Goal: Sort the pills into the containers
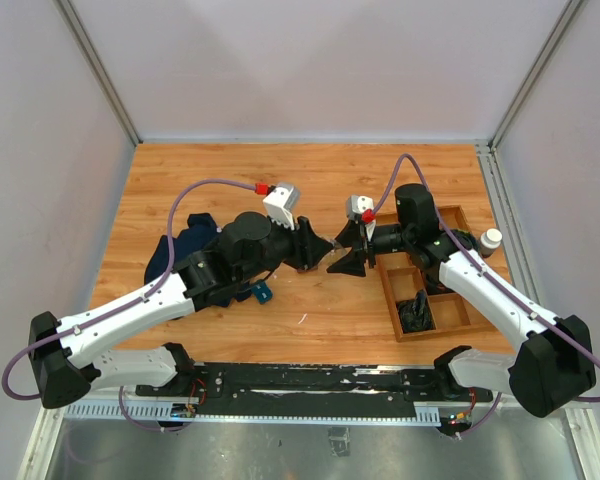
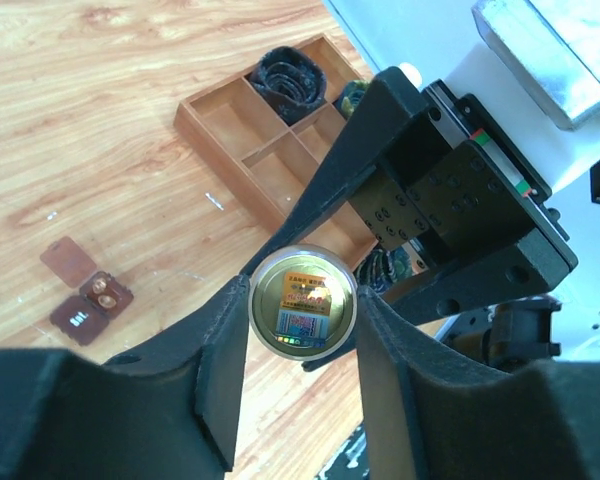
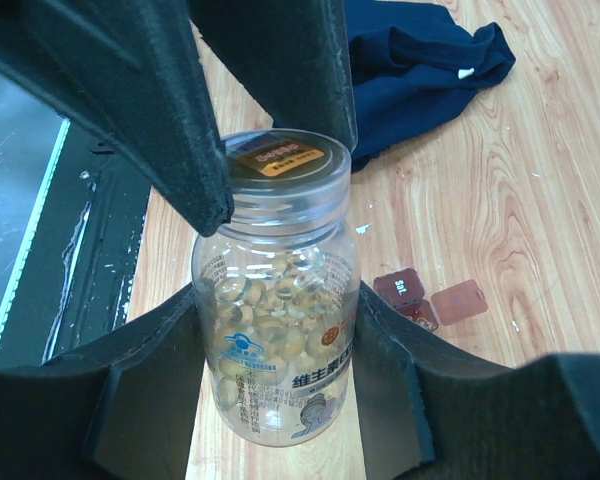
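The right hand is clamped on the pill bottle, held sideways, cap toward the left hand. That one's pinching the cap.

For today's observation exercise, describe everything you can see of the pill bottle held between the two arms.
The pill bottle is clear, round plastic, partly filled with pale yellowish pills, with a blue-and-white label and a clear cap bearing an orange sticker. It is held above the table, cap towards the left arm: the right claw grips its body, the left claw pinches its cap.
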Controlling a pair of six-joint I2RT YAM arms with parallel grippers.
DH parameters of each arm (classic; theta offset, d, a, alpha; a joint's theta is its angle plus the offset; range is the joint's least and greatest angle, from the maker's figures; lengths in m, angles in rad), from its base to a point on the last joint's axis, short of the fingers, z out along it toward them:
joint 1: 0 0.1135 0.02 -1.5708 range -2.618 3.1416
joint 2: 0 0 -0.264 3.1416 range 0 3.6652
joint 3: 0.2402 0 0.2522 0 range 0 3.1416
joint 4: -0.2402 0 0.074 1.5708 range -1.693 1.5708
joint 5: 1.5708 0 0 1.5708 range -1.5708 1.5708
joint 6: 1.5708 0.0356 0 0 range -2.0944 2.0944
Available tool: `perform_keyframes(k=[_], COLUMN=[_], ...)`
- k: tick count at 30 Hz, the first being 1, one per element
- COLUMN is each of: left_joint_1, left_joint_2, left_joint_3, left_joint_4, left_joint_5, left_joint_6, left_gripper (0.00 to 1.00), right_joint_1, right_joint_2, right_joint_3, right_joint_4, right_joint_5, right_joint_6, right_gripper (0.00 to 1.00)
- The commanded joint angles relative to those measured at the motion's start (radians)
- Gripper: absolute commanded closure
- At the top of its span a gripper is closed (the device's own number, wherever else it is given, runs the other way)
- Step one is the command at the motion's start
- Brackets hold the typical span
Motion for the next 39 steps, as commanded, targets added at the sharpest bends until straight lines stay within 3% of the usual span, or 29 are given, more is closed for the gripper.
perform_keyframes(k=[1, 5, 10, 17, 24, 26, 30, 33, 35, 39], left_joint_1=[-0.012, 0.01, 0.139, 0.158, 0.197, 0.2, 0.2, 0.2, 0.2, 0.2], left_joint_2=[-0.019, -0.045, -0.085, -0.095, -0.044, -0.048, -0.093, -0.146, -0.18, -0.245], left_joint_3=[-0.019, -0.073, -0.168, -0.206, -0.202, -0.201, -0.222, -0.248, -0.266, -0.288], left_joint_4=[0.019, 0.073, 0.181, 0.212, 0.259, 0.277, 0.336, 0.379, 0.401, 0.408], left_joint_5=[0.035, 0.131, 0.472, 0.604, 0.705, 0.699, 0.626, 0.581, 0.557, 0.51], left_joint_6=[0.033, 0.102, 0.222, 0.507, 0.549, 0.551, 0.491, 0.436, 0.408, 0.312], left_gripper=[0.7, 0.72, 0.71, 0.71, 0.68, 0.57, 0.24, 0.06, 0.01, 0.01], right_joint_1=[-0.011, -0.011, -0.011, -0.011, -0.011, -0.011, -0.012, -0.011, -0.011, -0.01], right_joint_2=[-0.008, -0.014, -0.02, -0.026, -0.035, -0.037, -0.04, -0.042, -0.042, -0.04], right_joint_3=[0.035, 0.034, 0.032, 0.033, 0.031, 0.031, 0.031, 0.031, 0.031, 0.03], right_joint_4=[0.004, 0.005, 0.008, 0.009, 0.009, 0.009, 0.008, 0.008, 0.008, 0.009], right_joint_5=[-0.013, -0.02, -0.031, -0.041, -0.049, -0.05, -0.052, -0.051, -0.053, -0.053], right_joint_6=[-0.017, -0.016, -0.016, -0.017, -0.019, -0.021, -0.022, -0.022, -0.022, -0.023], right_gripper=[0.99, 0.99, 0.99, 0.99, 0.99, 0.99, 0.99, 0.99, 0.99, 0.99])
